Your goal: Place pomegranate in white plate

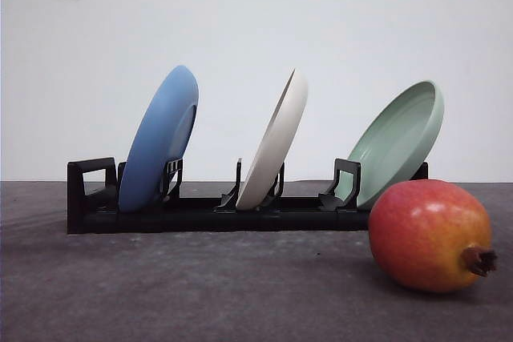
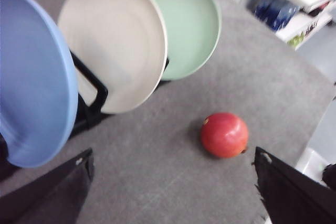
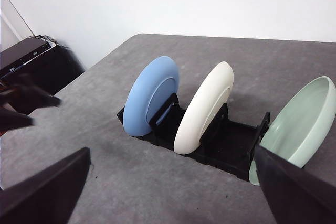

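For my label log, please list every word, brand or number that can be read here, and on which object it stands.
None can be read.
The packages on the shelf in the left wrist view are too blurred to read.
The pomegranate, the white plate and the black rack carry no text.

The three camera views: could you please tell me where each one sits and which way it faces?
Front view: low at table height, facing forward at the black rack with the blue plate, white plate, pale green plate and the pomegranate.
Left wrist view: above, looking down on the plates and pomegranate; the left gripper has its fingers wide apart.
Right wrist view: raised, facing the rack obliquely; the right gripper is open.
All views share the white plate.
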`<state>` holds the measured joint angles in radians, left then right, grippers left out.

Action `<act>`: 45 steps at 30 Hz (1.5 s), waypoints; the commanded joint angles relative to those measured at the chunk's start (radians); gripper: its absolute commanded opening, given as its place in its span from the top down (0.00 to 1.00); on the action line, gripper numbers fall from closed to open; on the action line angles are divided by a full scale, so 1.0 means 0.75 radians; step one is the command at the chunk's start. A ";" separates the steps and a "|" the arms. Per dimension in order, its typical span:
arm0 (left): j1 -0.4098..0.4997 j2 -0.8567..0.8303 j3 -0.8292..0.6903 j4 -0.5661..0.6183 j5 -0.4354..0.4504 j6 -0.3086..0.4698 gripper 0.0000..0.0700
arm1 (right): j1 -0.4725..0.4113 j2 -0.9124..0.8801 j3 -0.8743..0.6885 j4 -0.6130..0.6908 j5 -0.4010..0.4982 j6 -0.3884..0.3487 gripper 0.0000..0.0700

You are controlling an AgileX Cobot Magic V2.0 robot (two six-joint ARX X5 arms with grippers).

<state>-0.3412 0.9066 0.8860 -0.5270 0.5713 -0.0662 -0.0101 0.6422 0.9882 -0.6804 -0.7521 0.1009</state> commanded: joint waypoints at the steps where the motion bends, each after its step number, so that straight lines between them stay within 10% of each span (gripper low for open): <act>1: -0.040 0.095 0.062 0.016 -0.032 -0.024 0.15 | 0.002 0.005 0.021 0.008 0.002 -0.012 0.09; 19: -0.407 0.999 0.828 -0.016 -0.422 -0.006 0.15 | 0.002 0.045 0.019 -0.015 0.041 -0.011 0.09; 37: -0.488 1.276 0.907 0.092 -0.523 0.053 0.17 | 0.002 0.082 0.019 -0.041 0.021 0.032 0.10; 41: -0.490 1.299 0.907 0.095 -0.523 0.053 0.34 | 0.002 0.082 0.019 -0.041 0.020 0.032 0.10; 45: -0.503 1.296 0.907 0.105 -0.522 0.053 0.78 | 0.002 0.082 0.019 -0.041 0.020 0.031 0.10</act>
<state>-0.7035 1.8652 1.5440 -0.4621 0.1806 -0.0406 -0.0101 0.7010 0.9882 -0.7177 -0.7334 0.1123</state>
